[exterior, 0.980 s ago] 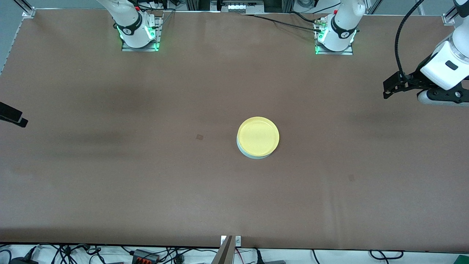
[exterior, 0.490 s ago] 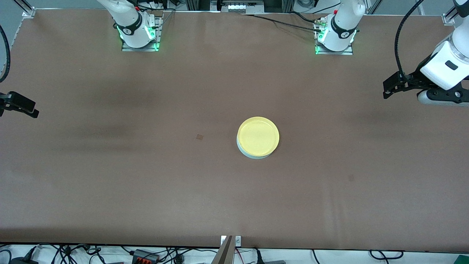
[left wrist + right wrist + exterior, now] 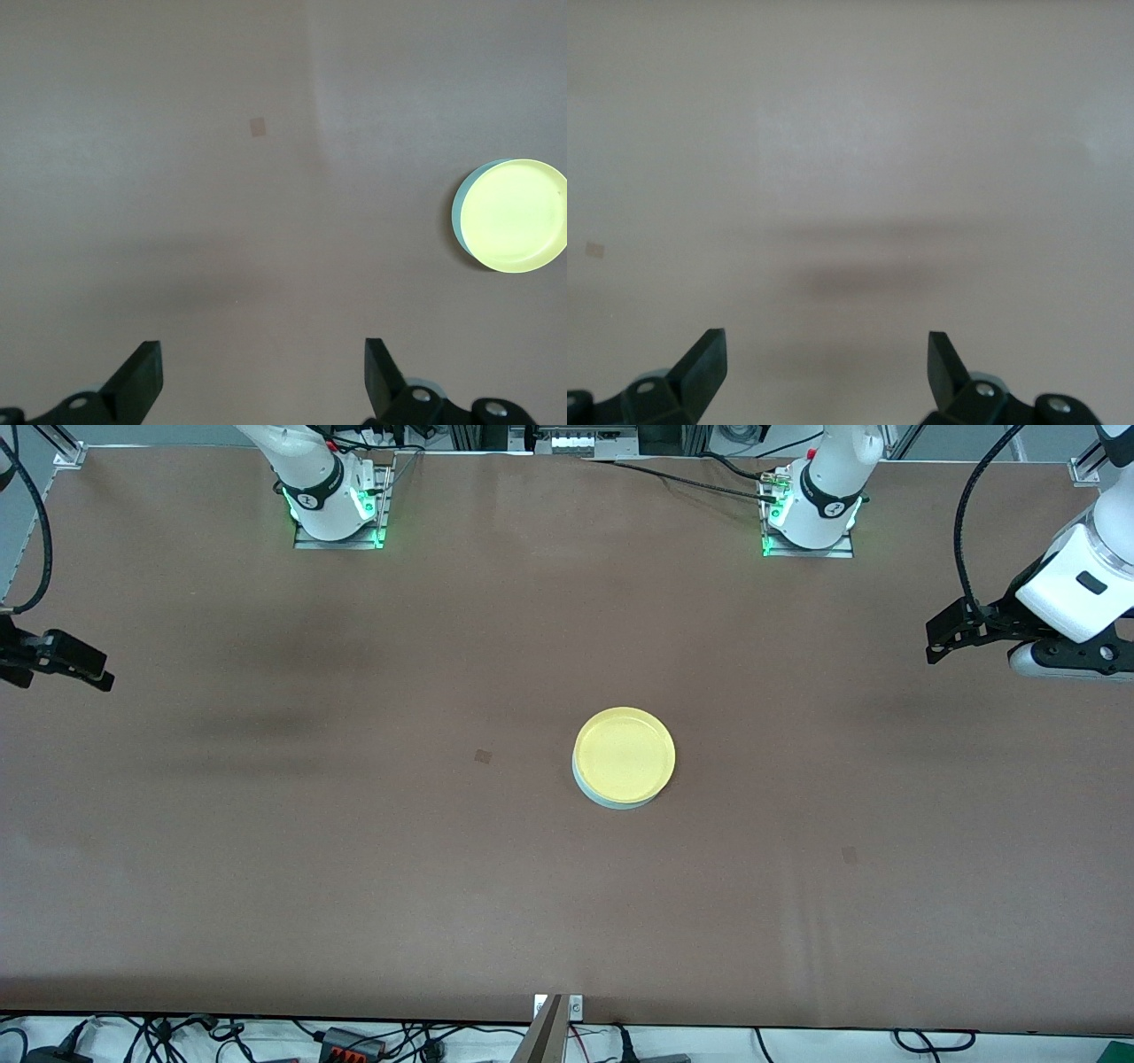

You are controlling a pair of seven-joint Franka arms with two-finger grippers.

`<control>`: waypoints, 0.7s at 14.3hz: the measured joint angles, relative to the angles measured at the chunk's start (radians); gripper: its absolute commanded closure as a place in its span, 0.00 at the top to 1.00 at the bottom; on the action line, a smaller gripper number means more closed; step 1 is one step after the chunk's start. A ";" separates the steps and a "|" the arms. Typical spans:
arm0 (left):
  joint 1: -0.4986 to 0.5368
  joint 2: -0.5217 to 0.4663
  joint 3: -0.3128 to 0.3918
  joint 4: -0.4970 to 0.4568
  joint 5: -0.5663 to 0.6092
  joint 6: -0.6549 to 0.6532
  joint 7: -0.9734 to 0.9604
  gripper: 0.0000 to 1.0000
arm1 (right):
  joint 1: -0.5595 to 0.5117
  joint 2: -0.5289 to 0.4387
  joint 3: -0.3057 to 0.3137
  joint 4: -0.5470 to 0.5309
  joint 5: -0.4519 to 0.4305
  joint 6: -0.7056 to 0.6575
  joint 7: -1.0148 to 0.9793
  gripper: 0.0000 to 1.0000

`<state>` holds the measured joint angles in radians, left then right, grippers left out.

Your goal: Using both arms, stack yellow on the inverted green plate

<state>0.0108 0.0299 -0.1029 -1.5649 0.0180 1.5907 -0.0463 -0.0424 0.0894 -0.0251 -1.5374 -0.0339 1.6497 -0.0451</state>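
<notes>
Nearest the front camera's edge of the table, only bare brown covering is showing. Toward the middle of the table, the yellow plate is sitting right side up on the green plate, covering nearly all of it; just a thin pale crescent of the green plate's rim is peeking out on the side nearer the camera and toward the right arm's end. In the left wrist view the same stack is showing, the yellow plate on top with a sliver of the green plate along one edge. The two plates are touching and lying flat, well apart from both grippers.

A little farther from the camera, the right gripper is hanging over the right arm's end of the table, close to that edge. Its own wrist view is showing its fingers spread wide with nothing between them, above bare table.

At much the same depth, the left gripper is hovering over the left arm's end of the table, near that edge. Its fingers are likewise standing wide apart and holding nothing.

Farthest off, both arm bases are standing along the edge of the table away from the camera.
</notes>
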 measured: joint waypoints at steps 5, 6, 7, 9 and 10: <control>0.000 0.000 0.000 0.000 0.000 0.000 0.000 1.00 | 0.000 -0.053 0.003 -0.064 0.000 0.009 0.000 1.00; 0.000 0.000 0.000 0.000 0.000 0.000 0.000 1.00 | 0.000 -0.055 0.003 -0.068 0.000 0.012 0.000 1.00; 0.000 0.000 0.000 0.000 0.000 0.000 0.000 1.00 | 0.000 -0.055 0.004 -0.070 0.000 0.013 0.000 1.00; 0.000 0.000 0.000 0.000 0.000 0.000 0.000 1.00 | 0.000 -0.054 0.006 -0.073 0.000 0.013 0.000 1.00; 0.000 0.000 0.000 0.000 0.000 0.000 0.000 1.00 | 0.000 -0.054 0.007 -0.074 0.000 0.013 0.000 1.00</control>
<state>0.0108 0.0299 -0.1029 -1.5648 0.0180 1.5907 -0.0463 -0.0424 0.0358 -0.0184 -1.6116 -0.0339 1.6627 -0.0451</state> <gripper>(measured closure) 0.000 0.000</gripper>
